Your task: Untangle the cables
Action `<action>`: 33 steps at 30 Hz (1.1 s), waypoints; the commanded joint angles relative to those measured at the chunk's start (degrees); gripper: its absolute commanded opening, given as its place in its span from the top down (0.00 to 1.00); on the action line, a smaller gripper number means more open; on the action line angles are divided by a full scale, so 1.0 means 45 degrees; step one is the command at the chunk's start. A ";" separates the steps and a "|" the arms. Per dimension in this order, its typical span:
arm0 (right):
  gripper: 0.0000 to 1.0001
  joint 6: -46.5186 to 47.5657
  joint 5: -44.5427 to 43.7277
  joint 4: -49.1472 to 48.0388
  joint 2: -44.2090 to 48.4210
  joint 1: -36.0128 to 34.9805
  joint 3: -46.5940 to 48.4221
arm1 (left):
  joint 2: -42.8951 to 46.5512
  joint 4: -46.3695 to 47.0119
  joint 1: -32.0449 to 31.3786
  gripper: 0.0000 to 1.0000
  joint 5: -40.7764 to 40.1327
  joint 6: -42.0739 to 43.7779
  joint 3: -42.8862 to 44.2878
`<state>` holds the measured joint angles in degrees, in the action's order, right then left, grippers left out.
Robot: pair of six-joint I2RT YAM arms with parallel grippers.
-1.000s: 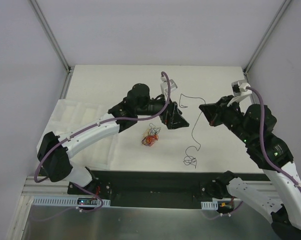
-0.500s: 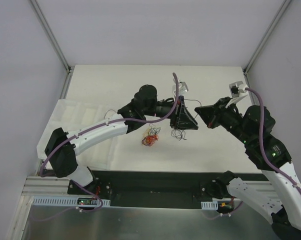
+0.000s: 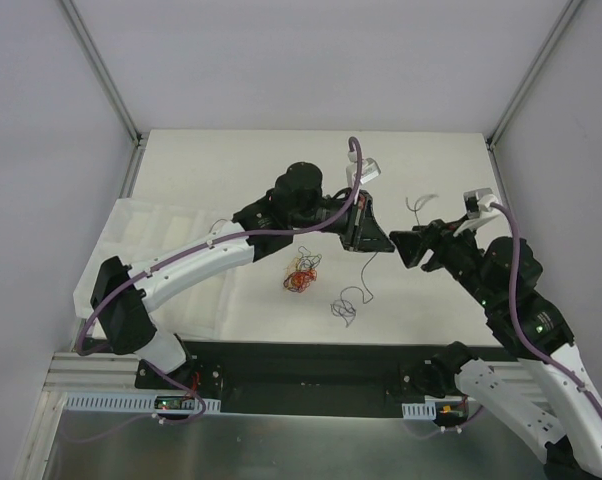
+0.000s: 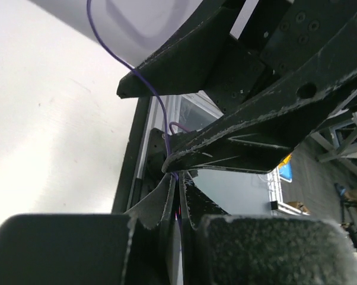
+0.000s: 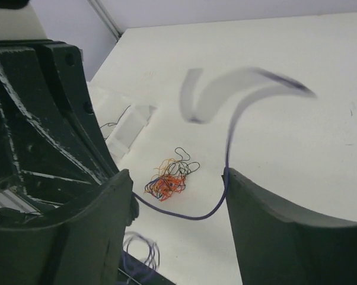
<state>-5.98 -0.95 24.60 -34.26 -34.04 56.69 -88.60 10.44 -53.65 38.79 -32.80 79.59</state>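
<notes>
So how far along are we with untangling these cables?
Done: one purple wire is out of the knot, with its loose end curled on its own, apart from it. In hand: the left gripper is shut on that wire, and the right gripper is open close beside it. Left: the knot's orange, red and black strands are bundled together, so most of the job remains.

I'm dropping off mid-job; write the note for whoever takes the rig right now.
Left tool: shut on the purple wire, whose loose end hangs down.
Right tool: open, the wire crossing its gap ungripped.
Knot: on the table, orange, red and black strands tangled.
Done: purple wire is clear of the knot.
Left: lay it aside, then tease out the rest one by one.
</notes>
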 commanded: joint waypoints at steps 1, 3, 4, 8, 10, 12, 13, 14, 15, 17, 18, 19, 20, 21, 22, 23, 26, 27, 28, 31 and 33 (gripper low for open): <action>0.29 -0.0096 0.0640 0.0744 0.0580 0.0006 -0.1461 | 0.0918 -0.0052 -0.0012 1.00 -0.0961 -0.0738 0.1141; 0.23 -0.0505 0.0661 0.0667 0.0913 0.0006 -0.2261 | 0.1152 -0.0384 -0.0012 1.00 -0.1584 -0.0876 0.1044; 0.21 -0.0817 0.0641 0.0569 0.1088 -0.0013 -0.2594 | 0.1288 -0.0521 -0.0012 1.00 -0.1858 -0.0876 0.0985; 0.13 -0.2691 0.0329 0.0062 0.1656 0.0006 -0.4058 | 0.1466 -0.0795 -0.0012 1.00 -0.2349 -0.0662 0.0984; 0.10 -0.3123 0.0329 -0.0018 0.1831 0.0006 -0.4528 | 0.1446 -0.1029 -0.0031 1.00 -0.2583 -0.0564 0.1140; 0.07 -0.3358 0.0289 0.0274 0.1968 -0.0013 -0.4783 | 0.1446 -0.1380 -0.0012 1.00 -0.2894 -0.0388 0.1355; 0.06 -0.3436 0.0289 0.0411 0.2066 0.0006 -0.4920 | 0.1446 -0.1575 -0.0012 1.00 -0.3109 -0.0310 0.1453; 0.04 -0.3534 0.0289 0.0393 0.2202 0.0006 -0.5153 | 0.1465 -0.1751 -0.0012 1.00 -0.3285 -0.0213 0.1550; 0.04 -0.3728 -0.0136 0.0393 0.2319 -0.0013 -0.5407 | 0.1466 -0.1888 -0.0012 1.00 -0.3364 -0.0154 0.1628; 0.04 -0.4391 0.0073 -0.0131 0.2515 0.0006 -0.5914 | 0.1504 -0.1948 -0.0012 1.00 -0.3423 -0.0153 0.1727; 0.07 -0.4800 0.0693 -0.0657 0.2516 0.0006 -0.6401 | 0.1505 -0.1948 -0.0012 1.00 -0.3443 -0.0153 0.1785; 0.11 -0.5210 0.1106 -0.1377 0.2497 0.0006 -0.6715 | 0.1543 -0.1948 -0.0012 1.00 -0.3443 -0.0153 0.1786; 0.16 -0.5679 0.1419 -0.1926 0.2380 -0.0013 -0.7027 | 0.1544 -0.1948 -0.0012 1.00 -0.3501 -0.0134 0.1824; 0.19 -0.6128 0.1577 -0.2434 0.2263 0.0006 -0.7262 | 0.1602 -0.1948 -0.0012 1.00 -0.3521 -0.0153 0.1844; 0.22 -0.6481 0.1656 -0.2691 0.2088 -0.0013 -0.7342 | 0.1622 -0.1948 -0.0012 1.00 -0.3502 -0.0134 0.1902; 0.24 -0.6793 0.1637 -0.2906 0.1970 0.0006 -0.7478 | 0.1641 -0.1948 -0.0012 1.00 -0.3502 -0.0114 0.1922; 0.29 -0.7614 0.1657 -0.3707 0.1832 0.0006 -0.7811 | 0.1680 -0.1968 -0.0012 1.00 -0.3502 -0.0095 0.2020; 0.30 -0.7888 0.1637 -0.3922 0.1871 0.0045 -0.7908 | 0.1700 -0.1987 -0.0012 1.00 -0.3521 -0.0075 0.2020; 0.30 -0.8084 0.1637 -0.4020 0.1910 0.0045 -0.7967 | 0.1719 -0.1968 -0.0012 1.00 -0.3579 -0.0017 0.2039; 0.30 -0.9019 0.1637 -0.4216 0.2183 0.0220 -0.8357 | 0.1759 -0.2026 -0.0012 1.00 -0.3775 0.0120 0.2117; 0.31 -1.0285 0.1482 -0.4352 0.2611 0.0474 -0.8941 | 0.1720 -0.2026 -0.0012 1.00 -0.3853 0.0179 0.2195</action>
<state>-41.43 5.45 10.48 -25.26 -33.47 19.62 -83.64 0.05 -53.58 23.07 -33.47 86.15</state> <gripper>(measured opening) 0.698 0.006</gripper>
